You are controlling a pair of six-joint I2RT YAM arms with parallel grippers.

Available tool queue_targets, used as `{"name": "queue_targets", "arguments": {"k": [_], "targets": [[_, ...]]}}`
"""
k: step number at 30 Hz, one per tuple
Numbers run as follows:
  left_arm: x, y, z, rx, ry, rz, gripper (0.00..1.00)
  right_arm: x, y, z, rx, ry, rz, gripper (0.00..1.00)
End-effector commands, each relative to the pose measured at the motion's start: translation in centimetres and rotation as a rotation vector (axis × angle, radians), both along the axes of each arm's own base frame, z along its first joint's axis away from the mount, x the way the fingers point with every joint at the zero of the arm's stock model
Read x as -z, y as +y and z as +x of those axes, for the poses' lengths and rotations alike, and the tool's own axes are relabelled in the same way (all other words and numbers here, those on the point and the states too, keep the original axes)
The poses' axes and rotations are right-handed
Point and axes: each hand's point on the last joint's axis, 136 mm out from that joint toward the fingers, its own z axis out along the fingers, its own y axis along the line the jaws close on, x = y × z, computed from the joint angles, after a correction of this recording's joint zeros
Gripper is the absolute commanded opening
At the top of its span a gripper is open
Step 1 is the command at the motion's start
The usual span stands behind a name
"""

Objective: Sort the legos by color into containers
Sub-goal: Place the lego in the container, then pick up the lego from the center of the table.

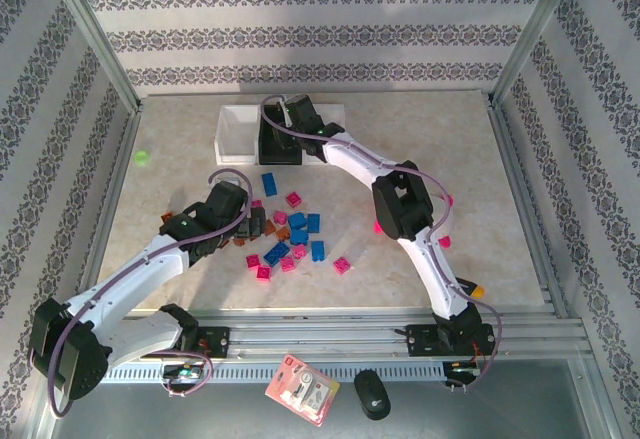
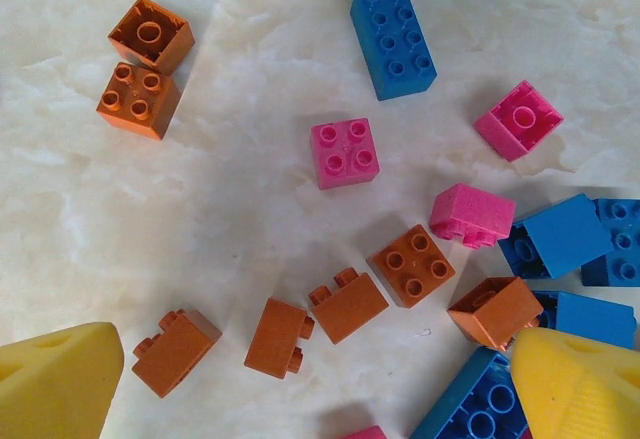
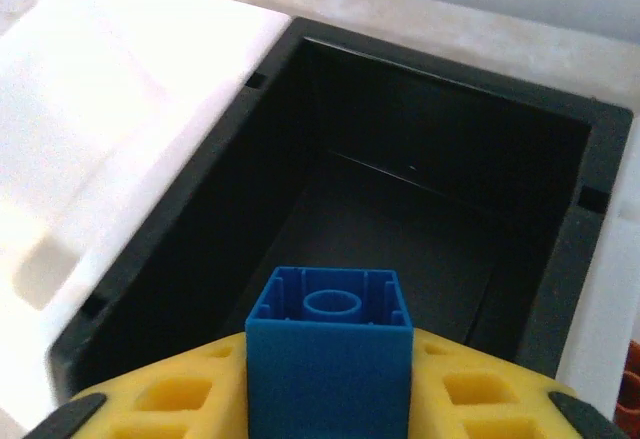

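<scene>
Pink, blue and orange legos (image 1: 290,234) lie scattered mid-table. My left gripper (image 1: 245,221) hangs open over their left side. In the left wrist view its yellow fingers (image 2: 60,379) stand wide apart above a row of orange legos (image 2: 347,304), touching none. My right gripper (image 1: 285,119) is at the back over the containers. It is shut on a blue lego (image 3: 330,369), hollow underside up, above the black bin (image 3: 420,149), whose dark floor looks bare. A white bin (image 3: 120,109) adjoins the black one on the left. The other white bin (image 1: 333,112) is mostly hidden by the right arm.
A small green bit (image 1: 141,158) lies far left. Neon pink pieces (image 1: 445,242) sit beside the right arm. Aluminium frame posts and patterned walls enclose the table. A packaged card (image 1: 302,389) and a black object (image 1: 372,396) lie in front of the base rail.
</scene>
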Motion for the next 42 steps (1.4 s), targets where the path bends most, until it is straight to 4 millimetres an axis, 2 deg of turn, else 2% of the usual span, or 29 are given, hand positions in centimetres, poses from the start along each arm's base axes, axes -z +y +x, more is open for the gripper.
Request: {"name": "queue_targets", "arguments": {"k": [1,4,6,12,16,22,24,30,34,36,39,42], "targets": [[0.4,0.7,0.2,-0.033,0.005,0.015,0.99,-1.7,0.5,0.3,-0.021,-0.013,0.014,0.44],[0.6,0.9,0.4,-0.046,0.008,0.017,0.99,-3.3,0.6,0.1,-0.029,-0.03,0.025,0.59],[0.8,1.0,0.7,-0.055,0.011,0.018,0.99,-4.7,0.5,-0.4,-0.032,-0.047,0.034,0.65],[1.6,0.7,2.6,-0.078,0.033,-0.011,0.99,-10.3,-1.0,-3.2,-0.041,-0.125,0.086,0.71],[2.4,0.4,4.7,-0.086,0.045,0.002,1.0,-12.4,-3.4,-6.5,-0.031,-0.16,0.111,0.72],[4.6,-1.0,8.0,-0.065,0.096,0.012,0.91,-12.1,-6.8,-12.3,-0.059,-0.153,0.102,0.75],[5.5,-1.4,8.8,-0.062,0.118,0.015,0.86,-11.5,-7.5,-14.4,-0.088,-0.134,0.097,0.76],[8.6,-1.9,10.8,-0.083,0.188,0.022,0.76,-11.7,-8.6,-19.8,-0.178,-0.093,0.148,0.78],[10.7,-1.8,12.0,-0.102,0.231,0.03,0.64,-11.1,-9.7,-21.5,-0.184,-0.069,0.135,0.79],[11.3,-1.8,12.2,-0.108,0.247,0.033,0.52,-10.6,-10.2,-22.0,-0.179,-0.06,0.122,0.79],[11.4,-2.1,12.3,-0.104,0.25,0.018,0.41,-10.0,-10.7,-22.2,-0.164,-0.05,0.109,0.8],[10.9,-2.2,12.2,-0.106,0.247,0.01,0.29,-10.4,-10.7,-22.5,-0.159,-0.044,0.124,0.8]]}}
